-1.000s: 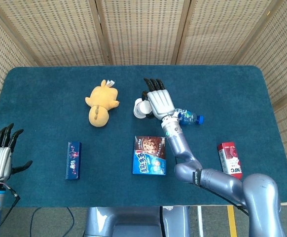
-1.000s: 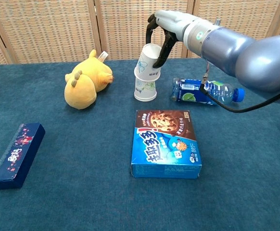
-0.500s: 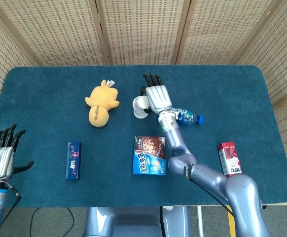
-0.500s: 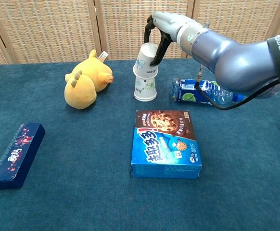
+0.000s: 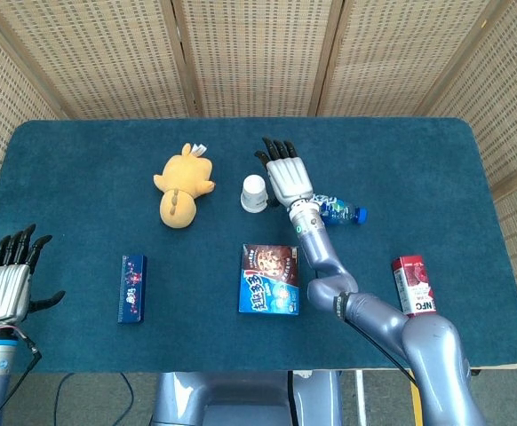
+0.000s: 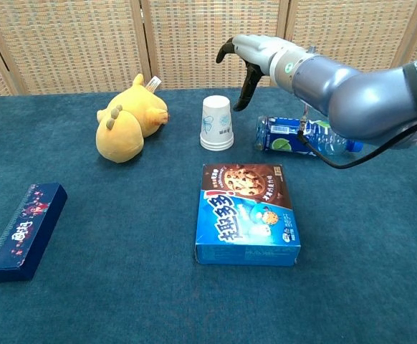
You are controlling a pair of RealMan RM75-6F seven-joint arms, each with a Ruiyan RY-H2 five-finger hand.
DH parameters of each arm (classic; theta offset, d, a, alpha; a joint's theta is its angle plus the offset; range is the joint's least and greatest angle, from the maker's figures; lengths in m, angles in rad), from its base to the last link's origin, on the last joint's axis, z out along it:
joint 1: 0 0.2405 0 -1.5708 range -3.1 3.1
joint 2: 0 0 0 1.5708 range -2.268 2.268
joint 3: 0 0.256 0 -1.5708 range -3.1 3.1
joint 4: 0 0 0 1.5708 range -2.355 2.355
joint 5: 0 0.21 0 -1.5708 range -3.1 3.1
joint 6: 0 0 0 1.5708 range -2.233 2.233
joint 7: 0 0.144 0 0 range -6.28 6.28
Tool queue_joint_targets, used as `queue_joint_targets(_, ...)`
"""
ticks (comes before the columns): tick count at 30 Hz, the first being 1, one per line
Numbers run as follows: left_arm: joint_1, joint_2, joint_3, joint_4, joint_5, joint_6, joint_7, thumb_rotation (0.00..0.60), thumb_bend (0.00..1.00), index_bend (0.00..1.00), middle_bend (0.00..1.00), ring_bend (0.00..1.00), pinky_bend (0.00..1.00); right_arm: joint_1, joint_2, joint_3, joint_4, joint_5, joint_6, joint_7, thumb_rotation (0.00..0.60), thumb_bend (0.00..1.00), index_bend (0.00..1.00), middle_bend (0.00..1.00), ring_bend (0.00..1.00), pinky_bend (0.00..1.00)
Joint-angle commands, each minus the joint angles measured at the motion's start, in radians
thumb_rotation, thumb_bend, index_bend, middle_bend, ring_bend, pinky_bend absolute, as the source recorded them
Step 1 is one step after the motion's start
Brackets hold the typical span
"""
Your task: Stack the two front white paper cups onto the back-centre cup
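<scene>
The right hand (image 6: pixel 255 57) has just let go and now hovers open beside the cup stack (image 6: pixel 216 122), which sits nested near the table's (image 5: pixel 81 160) back-centre, so stacking looks finished.

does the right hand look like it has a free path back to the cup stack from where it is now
Probably yes. The right hand hovers open just above and right of the cup stack, with nothing between them. The water bottle lies further right, and the plush duck sits clear to the left.
</scene>
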Motion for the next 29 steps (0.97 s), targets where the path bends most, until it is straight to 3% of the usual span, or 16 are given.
queue_joint_targets(1, 0.0, -0.001, 0.001, 0.003, 0.005, 0.001, -0.006, 0.6, 0.12, 0.14, 0.0, 0.0, 0.0, -0.057, 0.048, -0.025, -0.091, -0.023, 0.052, -0.002, 0.6, 0.08, 0.2, 0.0, 0.0, 0.0)
queue_joint_targets(4, -0.001, -0.002, -0.001, 0.011, 0.002, -0.002, -0.017, 0.6, 0.12, 0.14, 0.0, 0.0, 0.0, -0.121, 0.109, -0.054, -0.21, -0.051, 0.117, -0.012, 0.6, 0.08, 0.2, 0.0, 0.0, 0.0)
queue_joint_targets(9, 0.002, -0.006, -0.002, 0.023, 0.007, 0.007, -0.028, 0.6, 0.12, 0.15, 0.0, 0.0, 0.0, -0.292, 0.288, -0.129, -0.514, -0.129, 0.294, -0.029, 0.6, 0.08, 0.2, 0.0, 0.0, 0.0)
queue_joint_targets(16, 0.008, -0.007, 0.007, 0.023, 0.033, 0.023, -0.034, 0.6, 0.12, 0.14, 0.0, 0.0, 0.0, -0.472, 0.469, -0.219, -0.736, -0.218, 0.451, -0.004, 0.6, 0.08, 0.18, 0.0, 0.0, 0.0)
queue_joint_targets(17, 0.009, -0.007, 0.014, 0.02, 0.046, 0.024, -0.035, 0.6, 0.12, 0.14, 0.0, 0.0, 0.0, -0.529, 0.502, -0.252, -0.77, -0.231, 0.494, 0.015, 0.6, 0.08, 0.18, 0.0, 0.0, 0.0)
queue_joint_targets(21, 0.016, -0.006, 0.028, 0.018, 0.078, 0.041, -0.032, 0.6, 0.12, 0.14, 0.0, 0.0, 0.0, -0.626, 0.547, -0.325, -0.8, -0.301, 0.572, 0.05, 0.6, 0.08, 0.17, 0.0, 0.0, 0.0)
queue_joint_targets(29, 0.034, -0.015, 0.058, 0.027, 0.128, 0.067, -0.028, 0.6, 0.12, 0.13, 0.0, 0.0, 0.0, -0.77, 0.556, -0.418, -0.771, -0.416, 0.708, 0.088, 0.6, 0.08, 0.16, 0.0, 0.0, 0.0)
